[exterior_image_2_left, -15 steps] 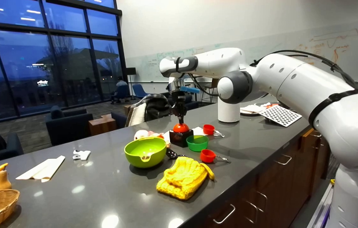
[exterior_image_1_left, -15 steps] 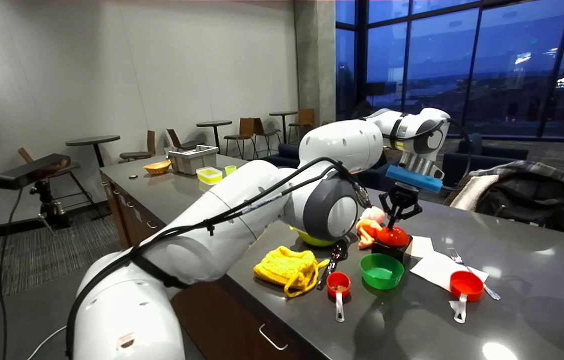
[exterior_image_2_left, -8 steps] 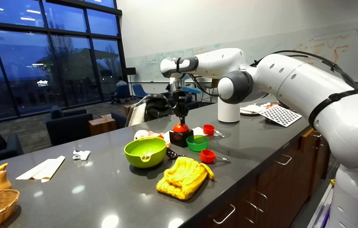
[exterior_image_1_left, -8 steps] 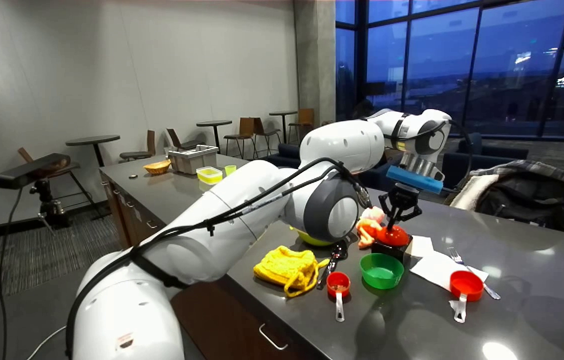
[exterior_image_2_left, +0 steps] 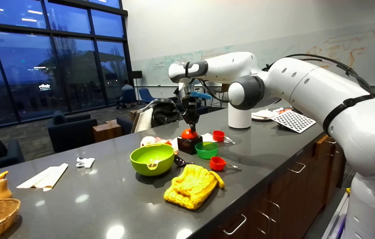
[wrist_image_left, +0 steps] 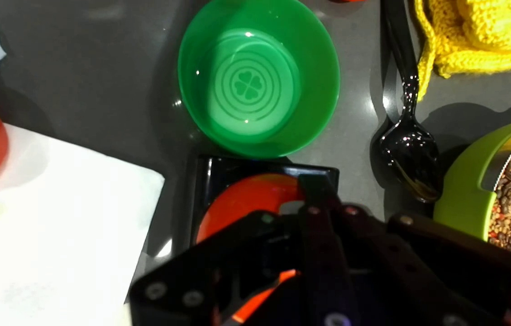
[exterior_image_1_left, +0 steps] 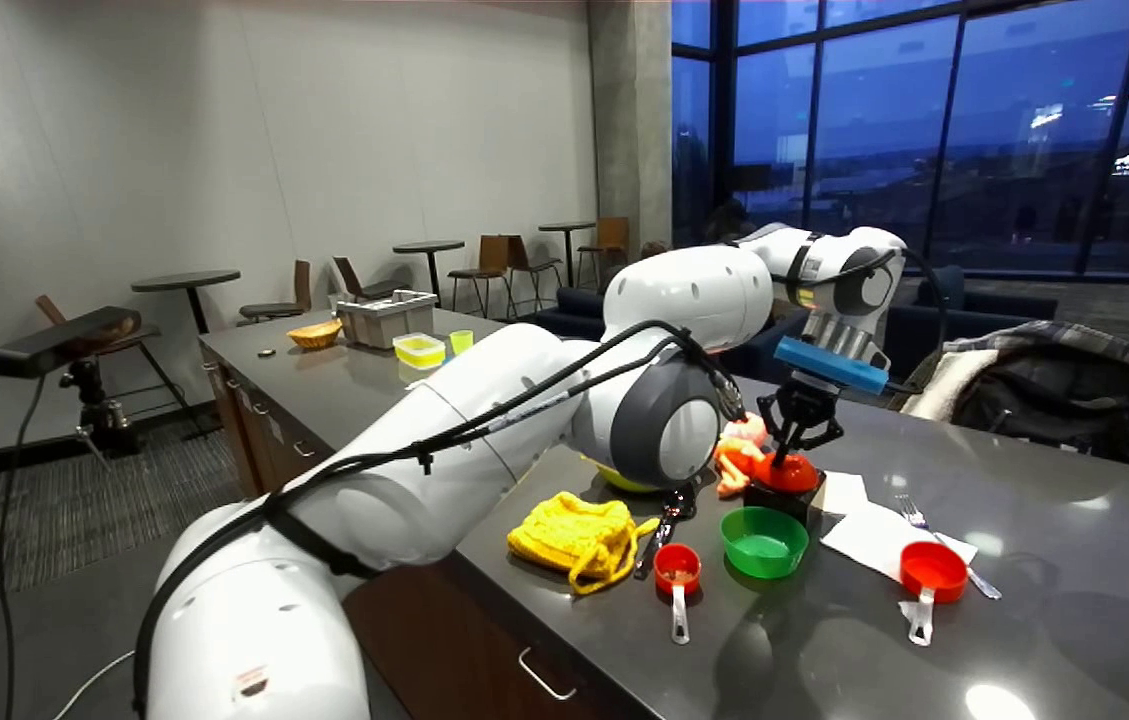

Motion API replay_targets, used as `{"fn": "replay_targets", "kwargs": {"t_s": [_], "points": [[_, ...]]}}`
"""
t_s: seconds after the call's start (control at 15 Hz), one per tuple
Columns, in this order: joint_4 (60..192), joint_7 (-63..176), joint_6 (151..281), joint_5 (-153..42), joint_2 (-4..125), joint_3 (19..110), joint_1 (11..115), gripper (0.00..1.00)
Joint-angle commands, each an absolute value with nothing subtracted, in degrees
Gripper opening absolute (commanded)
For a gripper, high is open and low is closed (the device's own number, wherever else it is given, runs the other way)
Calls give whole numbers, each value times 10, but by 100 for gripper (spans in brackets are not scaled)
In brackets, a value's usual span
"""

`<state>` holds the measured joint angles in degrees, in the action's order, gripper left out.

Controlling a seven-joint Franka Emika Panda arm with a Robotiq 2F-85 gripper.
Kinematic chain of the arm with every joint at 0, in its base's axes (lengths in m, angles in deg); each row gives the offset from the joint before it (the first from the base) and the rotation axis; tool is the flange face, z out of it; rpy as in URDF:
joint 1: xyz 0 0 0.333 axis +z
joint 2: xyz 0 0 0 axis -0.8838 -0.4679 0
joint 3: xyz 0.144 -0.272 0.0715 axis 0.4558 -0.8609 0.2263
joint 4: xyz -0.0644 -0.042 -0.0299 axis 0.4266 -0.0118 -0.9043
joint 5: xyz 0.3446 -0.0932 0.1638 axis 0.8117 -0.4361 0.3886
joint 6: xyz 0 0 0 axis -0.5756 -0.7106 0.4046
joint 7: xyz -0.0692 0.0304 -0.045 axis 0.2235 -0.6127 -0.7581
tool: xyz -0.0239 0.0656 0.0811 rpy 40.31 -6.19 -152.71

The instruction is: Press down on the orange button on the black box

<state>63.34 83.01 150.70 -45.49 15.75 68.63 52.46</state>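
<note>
The orange-red dome button [exterior_image_1_left: 794, 476] sits on top of the black box [exterior_image_1_left: 774, 502] on the counter. In an exterior view the button [exterior_image_2_left: 188, 134] and the box [exterior_image_2_left: 187, 146] stand behind the lime bowl. My gripper [exterior_image_1_left: 780, 458] is shut and points down with its fingertips at the top of the dome. In an exterior view the gripper's tips [exterior_image_2_left: 192, 128] appear to touch the dome right of its centre. In the wrist view the gripper [wrist_image_left: 317, 185] covers the right part of the button [wrist_image_left: 250, 194] and of the box [wrist_image_left: 221, 167]. I cannot tell whether the button is pressed in.
A green bowl [wrist_image_left: 255, 140] stands right beside the box. A lime bowl [exterior_image_2_left: 152, 162], a black spoon [wrist_image_left: 411, 154], a yellow knitted pouch [exterior_image_2_left: 192, 189], a pinkish doll [exterior_image_1_left: 739, 455], red measuring cups [exterior_image_1_left: 676, 568] and a white napkin [wrist_image_left: 56, 226] lie around it.
The arm has sunk slightly. The closed fingertips have shifted a little across the dome, to the right in an exterior view. The box and other objects have not moved.
</note>
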Motion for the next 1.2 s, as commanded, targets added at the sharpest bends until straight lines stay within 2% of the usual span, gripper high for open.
{"fn": "replay_targets", "kwargs": {"t_s": [0.0,0.4,0.47,0.6,0.67,1.13], "points": [[616,828,1506,-462,152,682,526,0],[607,819,1509,-471,165,677,529,0],[544,812,1481,-480,134,688,526,0],[529,806,1476,-488,134,688,528,0],[583,810,1501,-485,170,678,532,0],[560,713,1530,-488,188,667,540,0]]}}
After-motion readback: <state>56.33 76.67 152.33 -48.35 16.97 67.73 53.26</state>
